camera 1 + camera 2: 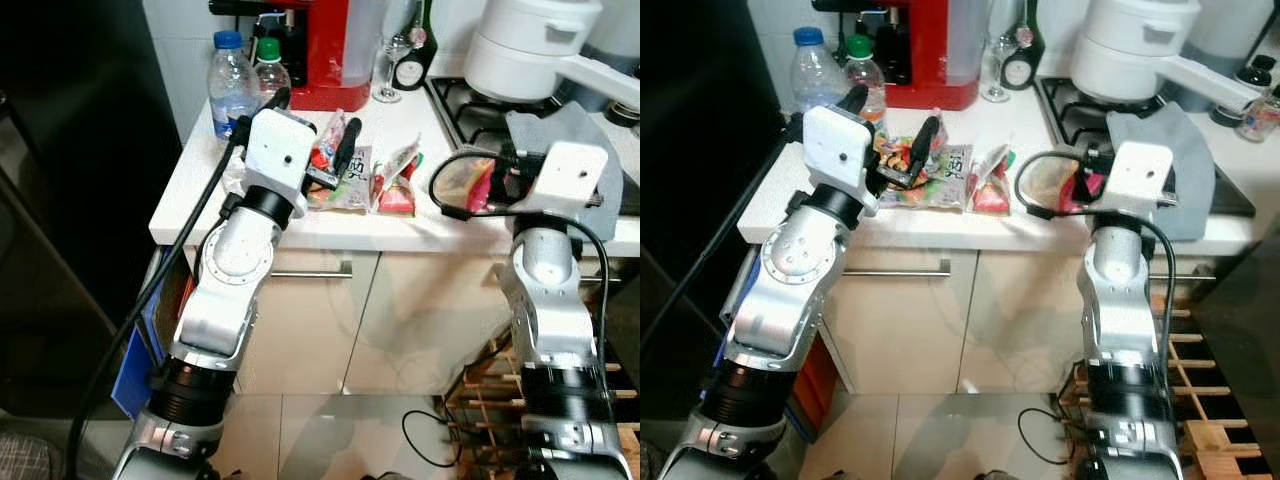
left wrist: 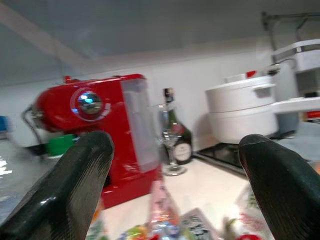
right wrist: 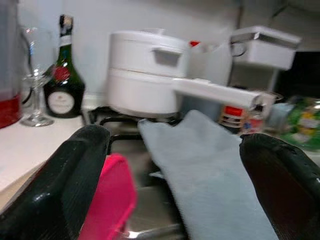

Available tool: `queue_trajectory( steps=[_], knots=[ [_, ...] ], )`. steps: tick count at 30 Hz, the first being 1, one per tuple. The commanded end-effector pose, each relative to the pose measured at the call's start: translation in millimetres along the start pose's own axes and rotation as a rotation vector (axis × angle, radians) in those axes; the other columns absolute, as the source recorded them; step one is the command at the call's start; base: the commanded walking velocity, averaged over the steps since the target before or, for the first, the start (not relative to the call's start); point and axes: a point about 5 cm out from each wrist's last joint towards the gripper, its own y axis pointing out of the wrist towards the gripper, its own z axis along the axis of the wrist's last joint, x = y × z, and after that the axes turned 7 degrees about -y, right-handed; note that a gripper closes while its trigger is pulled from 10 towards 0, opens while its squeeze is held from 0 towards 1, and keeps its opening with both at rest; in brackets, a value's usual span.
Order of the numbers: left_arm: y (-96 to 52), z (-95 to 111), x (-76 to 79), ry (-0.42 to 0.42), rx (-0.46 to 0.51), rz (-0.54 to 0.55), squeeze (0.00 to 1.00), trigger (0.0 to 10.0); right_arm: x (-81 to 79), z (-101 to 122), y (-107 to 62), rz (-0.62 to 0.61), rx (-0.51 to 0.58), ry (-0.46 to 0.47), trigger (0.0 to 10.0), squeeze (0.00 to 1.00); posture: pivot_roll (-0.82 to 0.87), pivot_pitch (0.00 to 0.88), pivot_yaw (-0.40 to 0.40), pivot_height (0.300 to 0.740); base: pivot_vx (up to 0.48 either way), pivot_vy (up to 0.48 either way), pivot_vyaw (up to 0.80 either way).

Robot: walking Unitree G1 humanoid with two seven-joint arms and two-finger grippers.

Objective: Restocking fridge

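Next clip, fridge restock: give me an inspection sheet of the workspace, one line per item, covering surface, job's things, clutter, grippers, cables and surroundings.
Surface: white counter above cupboard doors, hob at its right end.
Job's things: snack packets lying flat near the counter's front edge; two water bottles standing behind them.
Clutter: red coffee machine, wine glass, dark bottle, white pot on the hob, grey cloth, pink item beside it.
Grippers: left gripper open over the packets; right gripper open above the cloth and pink item.
Cables: black cable along the left arm; black loop by the right wrist.
Surroundings: wooden rack low right; tiled floor.
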Motion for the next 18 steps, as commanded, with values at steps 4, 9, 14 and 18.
queue_trajectory(
  steps=[4,9,14,18],
  knots=[
    [16.4,-1.5,5.0,-0.036,-0.017,-0.034,0.00,10.0,-0.2,12.8,-11.7,-0.017,0.086,-0.008,10.0,0.00,-0.04,0.000,0.017,0.740,0.000,0.000,0.00],
    [49.8,-14.1,4.1,-0.080,-0.109,-0.020,0.00,10.0,12.7,-3.3,-43.4,0.059,0.064,-0.066,10.0,0.00,-0.06,0.000,0.005,0.740,0.000,0.000,0.00],
    [81.7,-15.5,10.1,-0.096,-0.141,-0.006,0.00,10.0,20.4,-14.0,-56.4,0.069,0.012,-0.067,10.0,0.00,-0.11,0.000,0.008,0.740,0.000,0.000,0.00],
    [95.2,-19.4,16.4,-0.103,-0.184,-0.015,0.00,10.0,14.7,-10.5,-60.4,0.107,0.006,-0.027,10.0,0.00,-0.14,0.000,0.017,0.740,0.000,0.000,0.00]
  ],
)
